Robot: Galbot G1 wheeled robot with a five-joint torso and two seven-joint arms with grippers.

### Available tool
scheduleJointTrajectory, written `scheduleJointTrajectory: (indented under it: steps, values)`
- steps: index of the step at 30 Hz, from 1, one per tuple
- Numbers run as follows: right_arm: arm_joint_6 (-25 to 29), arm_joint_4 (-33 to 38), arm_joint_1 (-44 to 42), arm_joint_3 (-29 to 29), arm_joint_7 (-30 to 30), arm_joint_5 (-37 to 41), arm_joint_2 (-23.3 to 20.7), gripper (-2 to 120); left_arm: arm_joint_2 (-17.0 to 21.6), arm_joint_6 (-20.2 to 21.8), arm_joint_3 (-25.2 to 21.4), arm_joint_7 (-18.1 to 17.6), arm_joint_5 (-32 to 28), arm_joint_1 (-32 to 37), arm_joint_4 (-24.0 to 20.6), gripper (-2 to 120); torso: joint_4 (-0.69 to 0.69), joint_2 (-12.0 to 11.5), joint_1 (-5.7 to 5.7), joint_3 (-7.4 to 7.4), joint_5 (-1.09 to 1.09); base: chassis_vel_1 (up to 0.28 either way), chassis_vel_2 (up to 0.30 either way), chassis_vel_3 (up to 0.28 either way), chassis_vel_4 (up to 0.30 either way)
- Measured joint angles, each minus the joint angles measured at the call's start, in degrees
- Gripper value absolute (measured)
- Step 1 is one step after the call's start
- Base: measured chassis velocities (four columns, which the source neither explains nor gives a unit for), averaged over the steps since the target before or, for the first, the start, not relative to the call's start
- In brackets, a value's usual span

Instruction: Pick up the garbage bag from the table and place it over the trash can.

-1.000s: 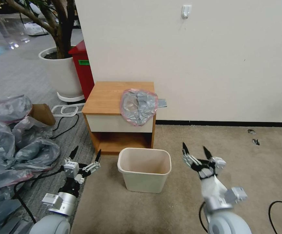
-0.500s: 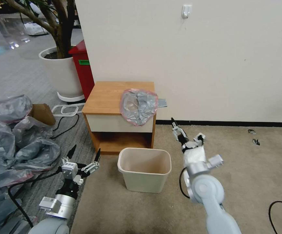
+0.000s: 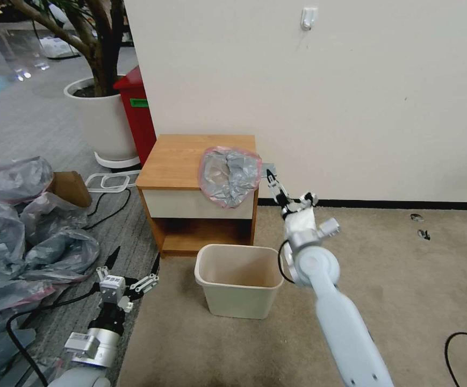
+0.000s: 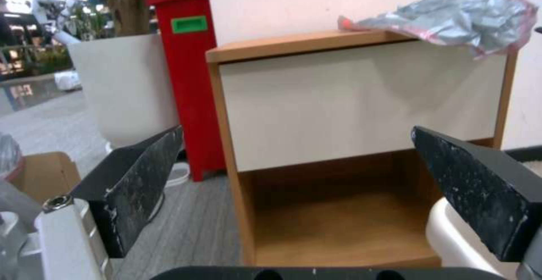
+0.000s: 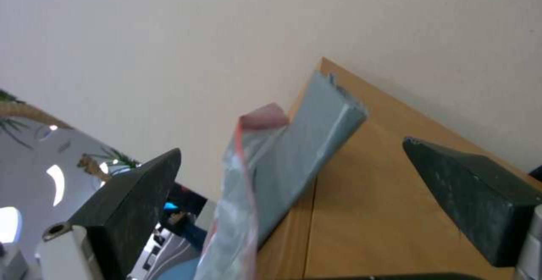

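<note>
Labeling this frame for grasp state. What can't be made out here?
- Head view: right gripper sits beside the garbage bag at the table edge; contact with the bag cannot be told.
- Head view: the trash can floor is hidden by its front wall.
- Left wrist view: the table's top surface is seen edge-on; the left gripper frames it, and the bag's far side is hidden.
- Right wrist view: the bag's lower part is cut off by the picture edge.
</note>
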Motion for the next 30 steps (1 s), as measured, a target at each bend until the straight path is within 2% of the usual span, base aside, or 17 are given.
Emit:
scheduleJointTrajectory:
  steps: [3, 12, 14, 17, 18, 22, 26, 29, 30]
  values:
    - [0.4, -4.1, 3.0, 0.5, -0.9, 0.0, 1.1, 99, -0.3, -0.3, -0.1, 0.0, 0.0, 0.0, 0.8, 100, 0.00, 0.0, 0.00, 0.00, 0.00, 0.000, 0.000, 0.000, 0.000]
    - [0.6, -7.5, 5.5, 1.9, -2.2, 0.1, 2.9, 95, -0.8, -1.0, 0.0, -0.1, 0.5, 0.0, 2.2, 100, 0.00, 0.0, 0.00, -0.01, 0.00, 0.000, 0.000, 0.000, 0.000]
    - [0.6, -8.0, 5.6, 2.0, -2.5, -0.1, 3.3, 89, -1.0, -1.1, 0.1, -0.1, 0.6, 0.0, 2.4, 100, 0.00, 0.0, 0.00, -0.01, 0.00, 0.000, 0.000, 0.000, 0.000]
    - [0.9, -8.7, 5.6, 2.5, -3.3, -0.4, 4.0, 75, -1.2, -1.1, 0.3, -0.1, 0.9, 0.2, 2.4, 100, -0.01, 0.0, -0.01, -0.01, 0.00, 0.000, 0.000, 0.000, 0.000]
    - [0.9, -8.7, 5.6, 2.5, -3.3, -0.4, 4.0, 75, -1.2, -1.1, 0.3, -0.1, 0.9, 0.2, 2.4, 100, -0.01, 0.0, -0.01, -0.01, 0.00, 0.000, 0.000, 0.000, 0.000]
    - [1.3, -9.2, 5.7, 3.1, -4.2, -0.5, 4.4, 55, -1.3, -1.2, 0.4, -0.2, 1.0, 0.3, 2.3, 100, -0.01, 0.0, 0.00, 0.00, 0.00, 0.000, 0.000, 0.000, 0.000]
    - [1.5, -9.6, 5.7, 3.2, -4.4, -0.6, 4.6, 46, -1.5, -1.4, 0.4, -0.2, 1.1, 0.4, 2.4, 100, -0.01, 0.0, -0.01, -0.01, 0.00, 0.000, 0.000, 0.000, 0.000]
    - [1.6, -10.1, 5.7, 3.2, -4.7, -0.8, 4.9, 32, -1.7, -1.5, 0.4, -0.3, 1.3, 0.5, 2.5, 100, -0.01, 0.0, -0.01, -0.01, 0.00, 0.000, 0.000, 0.000, 0.000]
    - [1.6, -10.1, 5.7, 3.2, -4.7, -0.8, 4.9, 32, -1.7, -1.5, 0.4, -0.3, 1.3, 0.5, 2.5, 100, -0.01, 0.0, -0.01, -0.01, 0.00, 0.000, 0.000, 0.000, 0.000]
